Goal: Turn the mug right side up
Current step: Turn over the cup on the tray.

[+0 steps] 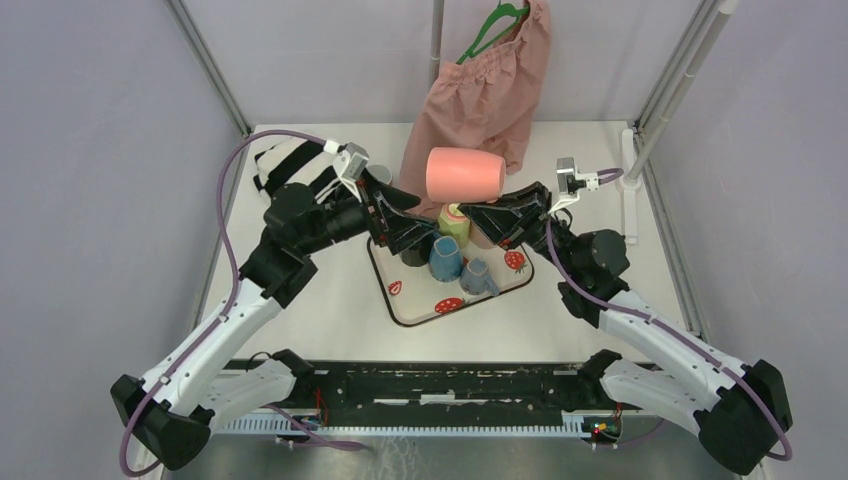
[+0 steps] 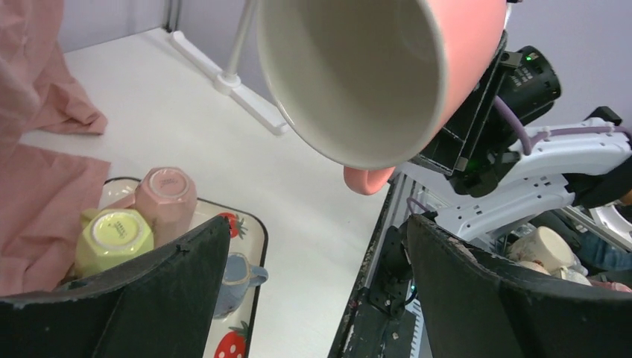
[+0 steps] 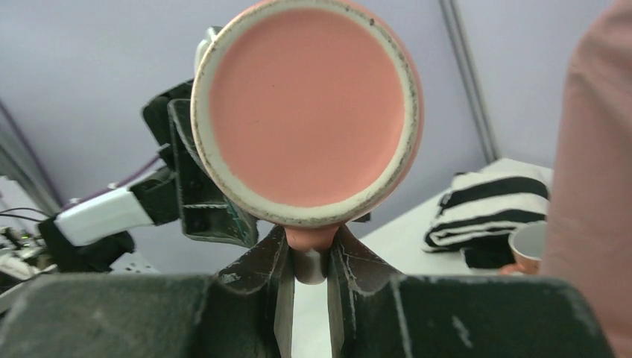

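Near edge: bare table (image 1: 330, 320) is running open between the arm bases and the tray (image 1: 418, 302), with free strips on both sides of the tray too. The tray is sitting mid-table, one long edge facing the bases at a slight slant. Cups are crowding its far half: blue cup (image 1: 445, 258), grey-blue cup (image 1: 477, 277), yellow-green cup (image 2: 113, 233) and pale pink cup (image 2: 168, 195), the last two showing bottoms up.

Sides: walls are closing in left and right. A left post (image 1: 210, 65) and right post (image 1: 680, 70) are standing at the back corners, and a white stand (image 1: 630, 190) is lying along the right table edge.

Back: a pink cloth (image 1: 480, 100) is hanging from a green hanger (image 1: 490, 25) and draping onto the table right behind the work spot, so room is tight there. A striped cloth (image 1: 285, 165) is lying back left.

The mug (image 1: 465, 173) is hanging in the air over the tray's far end, lying on its side. Its mouth is facing the left arm, its base is facing the right wrist camera, and its handle (image 3: 309, 239) is pointing down.

The right gripper (image 3: 309, 261) is clamping the handle, with its fingers (image 3: 272, 276) pressing both sides.

The left gripper (image 2: 317, 246) is sitting just beside the mug's mouth, jaws spread wide, gripping nothing and not touching the mug.
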